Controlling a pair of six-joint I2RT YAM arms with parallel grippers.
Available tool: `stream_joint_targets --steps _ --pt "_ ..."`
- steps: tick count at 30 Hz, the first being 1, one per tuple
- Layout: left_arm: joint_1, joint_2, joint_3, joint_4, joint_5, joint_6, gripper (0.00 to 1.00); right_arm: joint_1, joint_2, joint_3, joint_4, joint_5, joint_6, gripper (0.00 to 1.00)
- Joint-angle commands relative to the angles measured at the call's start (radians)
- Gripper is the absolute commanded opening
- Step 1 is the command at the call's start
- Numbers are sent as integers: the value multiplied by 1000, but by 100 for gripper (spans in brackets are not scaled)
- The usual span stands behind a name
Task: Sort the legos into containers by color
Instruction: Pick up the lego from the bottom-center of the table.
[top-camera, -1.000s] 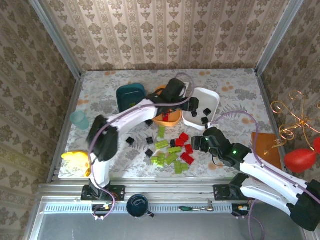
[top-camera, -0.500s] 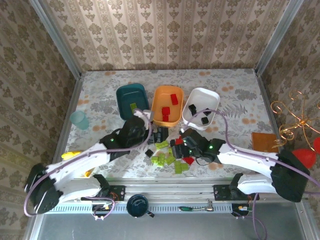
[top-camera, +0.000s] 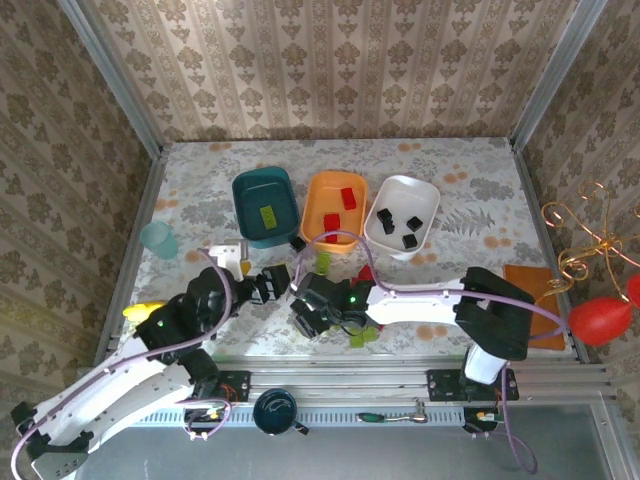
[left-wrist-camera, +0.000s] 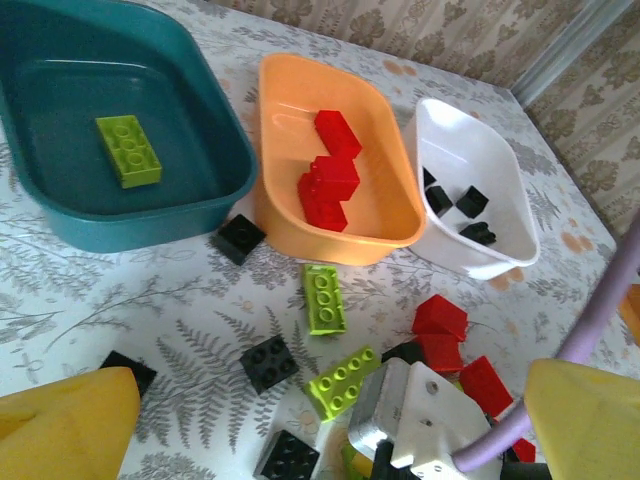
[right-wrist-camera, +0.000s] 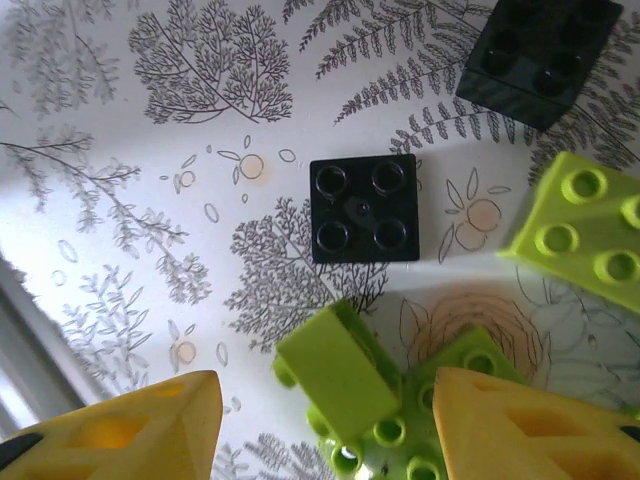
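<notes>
Three tubs stand in a row at the back: teal (top-camera: 265, 207) with one lime brick (left-wrist-camera: 128, 150), orange (top-camera: 335, 210) with red bricks (left-wrist-camera: 330, 180), white (top-camera: 402, 217) with black bricks (left-wrist-camera: 465, 205). Loose lime (left-wrist-camera: 323, 297), black (left-wrist-camera: 268, 362) and red (left-wrist-camera: 440, 318) legos lie in front of them. My left gripper (top-camera: 278, 283) is open above the pile's left side, its yellow fingers (left-wrist-camera: 60, 425) wide apart. My right gripper (top-camera: 308, 318) is open and low, straddling a lime brick (right-wrist-camera: 345, 375) stacked on another lime piece; a black brick (right-wrist-camera: 363, 208) lies just beyond.
A pale blue cup (top-camera: 158, 240) stands at the table's left. A yellow object (top-camera: 140, 312) sits at the near left edge. An orange pad (top-camera: 525, 290) and a red balloon-like thing (top-camera: 600, 320) are at the right. A dark cup (top-camera: 274, 410) rests on the front rail.
The left arm has drawn back from the orange tub to the near left of the pile. The right gripper has swung left across the pile and dropped over a lime brick.
</notes>
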Motion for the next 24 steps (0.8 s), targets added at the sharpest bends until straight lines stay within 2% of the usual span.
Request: stream_joint_targets --steps 1,6,10,12,18,24 --pt "1 -27 26 -87 -51 -5 100 5 41 47 -42 21 -59 56" --pt "3 -27 31 -95 -56 -4 100 12 64 57 -54 32 -72 50" --pt "3 -24 34 -95 -58 1 100 19 71 56 -72 27 -87 58" --pt "6 -23 33 -95 -58 -1 100 27 75 50 -82 36 -92 59" --pt "8 -23 33 -97 -62 -1 100 30 58 22 -41 29 -100 43" --pt "11 -24 33 -95 -61 -5 100 29 -28 -23 26 -11 -114 22"
